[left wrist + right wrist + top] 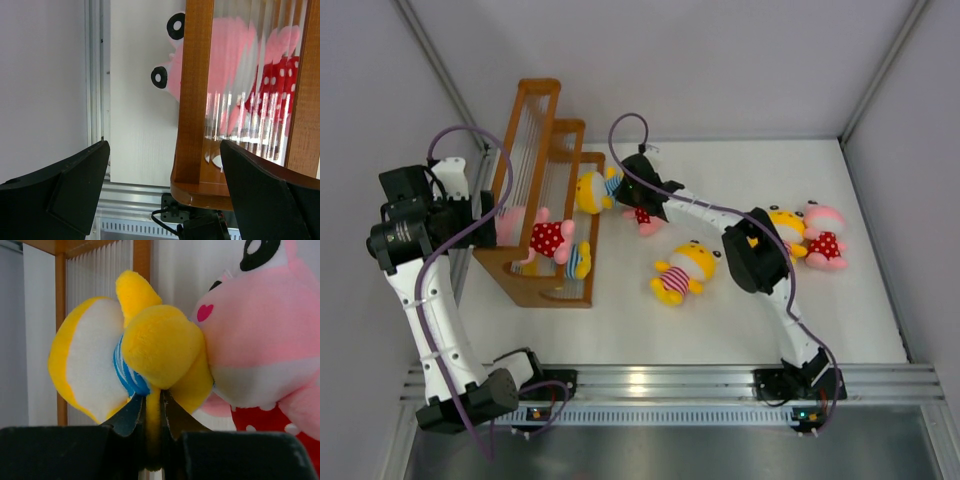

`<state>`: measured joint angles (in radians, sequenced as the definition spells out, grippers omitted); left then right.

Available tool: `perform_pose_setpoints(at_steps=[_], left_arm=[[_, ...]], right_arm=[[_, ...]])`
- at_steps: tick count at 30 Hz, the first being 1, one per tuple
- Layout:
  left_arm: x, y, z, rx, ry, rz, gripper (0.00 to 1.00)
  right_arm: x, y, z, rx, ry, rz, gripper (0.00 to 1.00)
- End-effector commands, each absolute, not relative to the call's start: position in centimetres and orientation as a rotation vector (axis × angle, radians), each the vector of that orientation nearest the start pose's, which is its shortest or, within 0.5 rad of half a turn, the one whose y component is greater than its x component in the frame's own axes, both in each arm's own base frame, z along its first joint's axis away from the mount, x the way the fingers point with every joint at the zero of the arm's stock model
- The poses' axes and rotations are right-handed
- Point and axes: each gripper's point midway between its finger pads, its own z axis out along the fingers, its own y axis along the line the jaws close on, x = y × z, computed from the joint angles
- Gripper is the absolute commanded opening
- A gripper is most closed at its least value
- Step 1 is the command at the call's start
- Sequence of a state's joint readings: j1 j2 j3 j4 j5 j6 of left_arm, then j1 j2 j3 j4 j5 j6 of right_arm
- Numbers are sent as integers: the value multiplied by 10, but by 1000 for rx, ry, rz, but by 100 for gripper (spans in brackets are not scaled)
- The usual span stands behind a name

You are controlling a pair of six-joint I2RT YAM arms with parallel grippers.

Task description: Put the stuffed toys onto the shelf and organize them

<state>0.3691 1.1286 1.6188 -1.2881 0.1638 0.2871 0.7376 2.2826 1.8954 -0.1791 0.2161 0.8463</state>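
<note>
The brown wooden shelf stands at the left of the table. On its lower tiers lie a pink-headed stuffed toy in red with white dots and part of a blue-striped one. My right gripper is shut on a yellow-headed, blue-and-white striped toy, held at the shelf's right edge. Another pink toy lies just beside and under it. My left gripper hangs open and holds nothing at the shelf's left end, where the shelved pink toy shows through the slats.
A yellow toy in pink-and-white stripes lies mid-table. A yellow-headed toy and a pink one lie at the right, behind my right arm's elbow. Grey walls close in both sides; an aluminium rail runs along the near edge.
</note>
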Motion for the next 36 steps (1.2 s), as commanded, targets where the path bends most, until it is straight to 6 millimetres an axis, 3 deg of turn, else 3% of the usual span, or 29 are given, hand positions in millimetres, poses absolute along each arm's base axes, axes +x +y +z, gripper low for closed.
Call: perform_pose_setpoints(at_steps=[1,3,7,11,12,15,16,17,18,29,32,35,36], left_arm=[[232,70,322,1,2333,134,98],[233,68,322,0,2332,120,98],[233,66,321,-3,2332,108,98],[232,67,321,-1,2333,113,98],[232,67,321,-2,2331,115,98],[230,69,322,-4,2331,132,98],[230,69,323,-2,2327,136,98],[230,70,323,-2,2327,143,98],[229,71,323,-5,2329,150,98],[226,71,324,-1,2325,164,98],[226,71,324,-4,2325,172,98],[225,73,325,-3,2324,185,98],[225,73,325,-2,2326,186,98]], right_arm=[[477,454,131,269,2169,792,0],[475,466,143,243,2152,820,0],[464,483,147,227,2132,817,0],[466,491,133,304,2139,853,0],[468,494,121,320,2152,851,0],[476,512,123,286,2110,933,1],[476,519,109,266,2122,950,2],[481,525,121,249,2092,979,2],[482,527,111,244,2100,968,2],[488,535,124,226,2024,1036,6],[489,539,126,212,2022,1057,14],[489,533,122,227,2050,1054,37],[489,531,139,234,2020,1071,42]])
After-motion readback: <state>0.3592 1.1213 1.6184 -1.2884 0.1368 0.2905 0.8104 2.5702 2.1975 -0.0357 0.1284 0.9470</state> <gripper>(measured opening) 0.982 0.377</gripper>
